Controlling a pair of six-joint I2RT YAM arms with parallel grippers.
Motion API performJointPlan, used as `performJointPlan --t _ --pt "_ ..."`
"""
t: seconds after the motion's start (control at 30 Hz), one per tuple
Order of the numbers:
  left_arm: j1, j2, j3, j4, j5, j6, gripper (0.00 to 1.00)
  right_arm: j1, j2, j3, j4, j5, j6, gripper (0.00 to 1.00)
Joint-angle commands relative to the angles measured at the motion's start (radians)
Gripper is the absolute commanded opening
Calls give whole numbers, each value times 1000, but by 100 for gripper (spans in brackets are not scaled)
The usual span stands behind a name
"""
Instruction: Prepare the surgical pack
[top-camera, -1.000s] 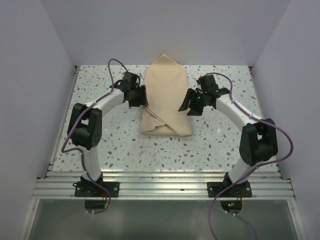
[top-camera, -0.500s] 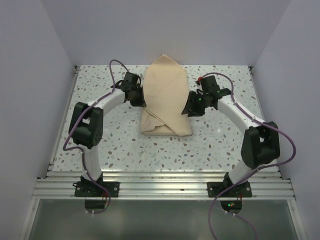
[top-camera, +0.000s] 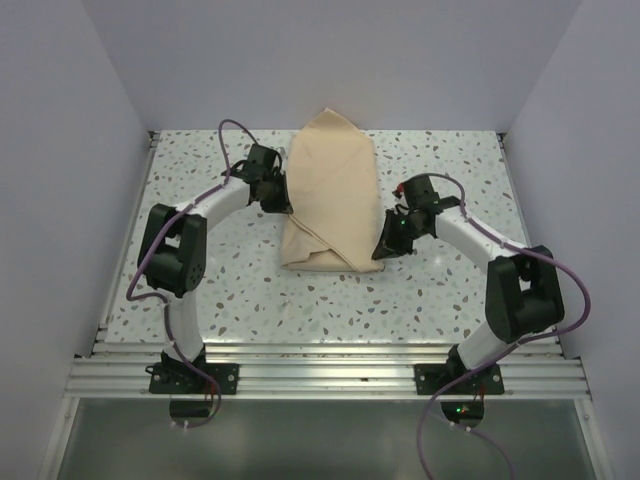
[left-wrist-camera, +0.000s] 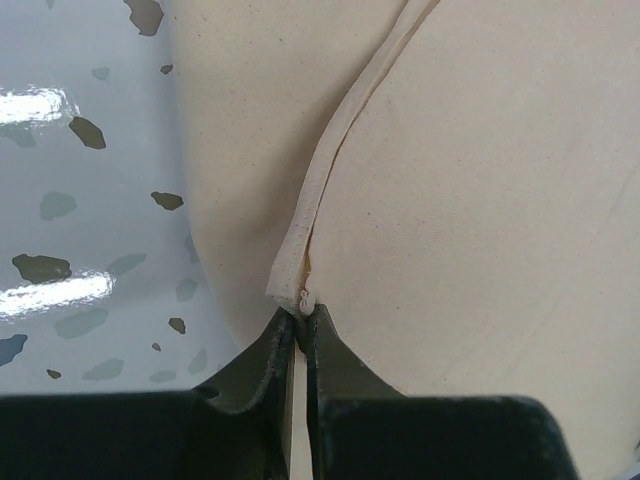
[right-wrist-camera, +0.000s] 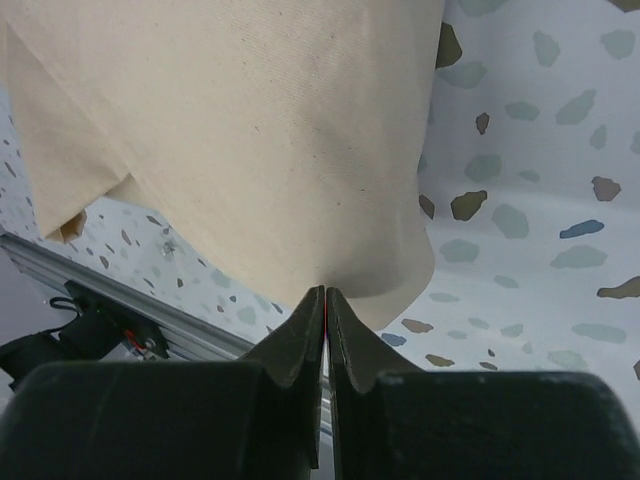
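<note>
Grasping step: my left fingers pinch the left hem of the tan-beige folded cloth wrap sheet; my right fingers close at its near-right edge. Next I'd open the right fingers.

1. One surgical pack, a folded tan bundle.
2. Two arms: left arm and right arm.
3. Two grippers: left gripper and right gripper.
4. One speckled table.
</note>
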Motion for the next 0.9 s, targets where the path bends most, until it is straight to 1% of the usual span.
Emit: performJointPlan --t 0.0,0.13,0.23,0.3,0.37,0.4,0.43,0.5,0.53,0.63,0.73,0.8,0.83,0.87 --pt "18 37 16 27 -36 1 0 -4 -4 -24 60 -74 23 6" --pt "16 28 -1 41 -32 -5 0 -4 55 -15 86 -82 25 5" --pt "16 26 -9 43 -33 -5 0 -4 98 37 14 -48 10 2" --pt "16 25 -9 43 -35 -5 0 -1 82 63 1 -37 -9 2" --pt "16 25 -7 44 -35 -5 0 8 64 79 8 -42 -16 8" --pt "16 23 -6 46 -36 -5 0 20 61 108 11 -57 -26 16" --pt "16 23 -4 47 -38 -5 0 20 64 126 9 -62 -26 20" --pt "16 25 1 46 -39 -5 0 60 84 187 5 -71 -38 26" --pt "16 25 2 46 -42 -4 0 72 93 205 11 -86 -38 33" --pt "18 22 11 41 -45 0 0 126 146 248 60 -160 17 43" --pt "18 22 34 23 -53 10 0 149 193 286 86 -191 49 49" --pt "16 20 50 12 -58 18 0 172 211 310 92 -185 66 53" --pt "16 19 63 0 -61 21 0 180 213 317 90 -179 66 58" --pt "16 19 70 -3 -62 23 0 198 217 326 86 -159 63 59"
